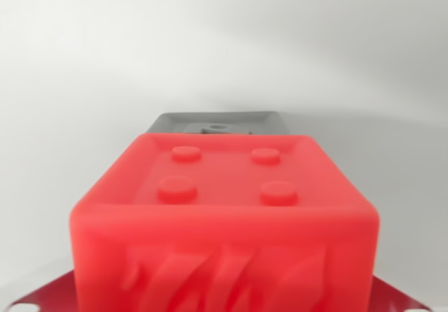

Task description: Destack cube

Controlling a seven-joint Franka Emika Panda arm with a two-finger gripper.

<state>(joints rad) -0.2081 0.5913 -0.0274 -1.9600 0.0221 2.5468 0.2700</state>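
Plain white matte surface [84, 81] & backdrop. Glossy red plastic cube [224, 221], 4 round studs on top, ribbed front, fills foreground centre; grey studded block [220, 122] just behind. Gripper fingertips in lower corners, state can't tell.

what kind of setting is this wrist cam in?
Probably a lab or test bench: a red studded cube, a grey block behind it, dark red gripper fingertips at the lower corners, and a plain white backdrop.

The red cube [224, 221] fills the lower middle of the wrist view, upright, its recessed top face carrying four round studs and its near side bearing raised slanted ridges. Just behind it, a grey cube [218, 122] shows only the far part of its top, with one stud visible.
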